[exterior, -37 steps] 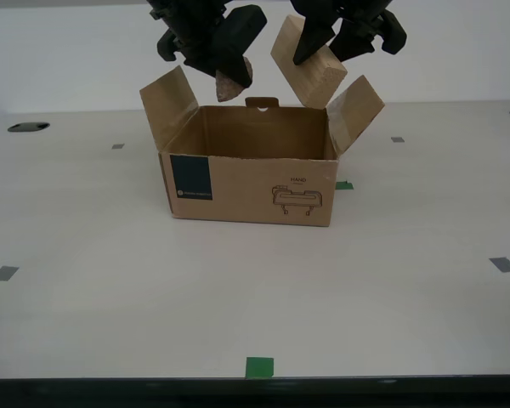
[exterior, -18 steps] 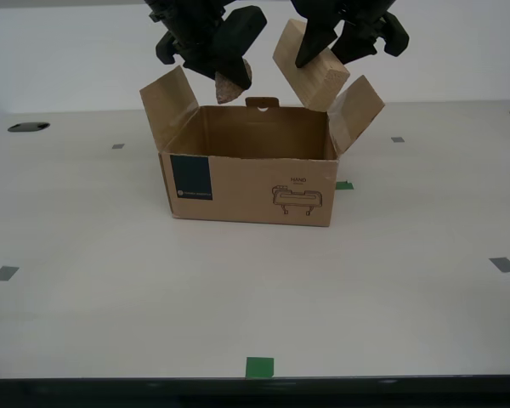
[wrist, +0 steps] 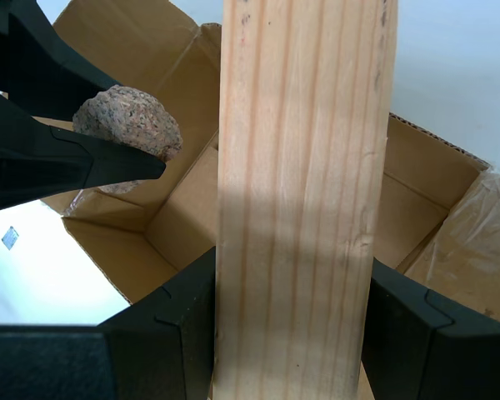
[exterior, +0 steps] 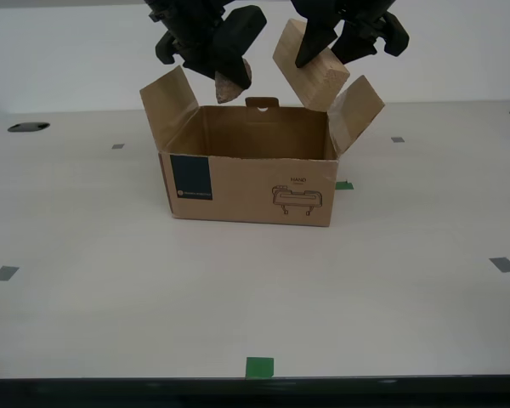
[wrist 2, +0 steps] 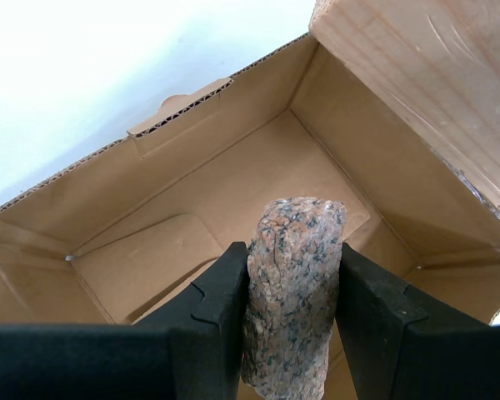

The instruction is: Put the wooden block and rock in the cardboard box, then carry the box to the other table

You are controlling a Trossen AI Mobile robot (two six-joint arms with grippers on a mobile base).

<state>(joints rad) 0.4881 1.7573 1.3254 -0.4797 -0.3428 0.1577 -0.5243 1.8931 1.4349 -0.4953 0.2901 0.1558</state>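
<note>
Both claws hang above the open cardboard box [exterior: 248, 174], centre of the exterior view. My first claw [wrist: 287, 321] is clamped on the wooden block [exterior: 309, 65]: pale, straight-grained, tilted over the box's right flap. My second claw [wrist 2: 290, 296] grips the rock [exterior: 230, 84]: speckled pink-grey granite, pointing down. Box brown, teal label, sitting on the beige tabletop [exterior: 408, 280].

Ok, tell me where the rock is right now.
The rock hangs in my second gripper above the open cardboard box, toward the exterior view's left of the wooden block.
</note>
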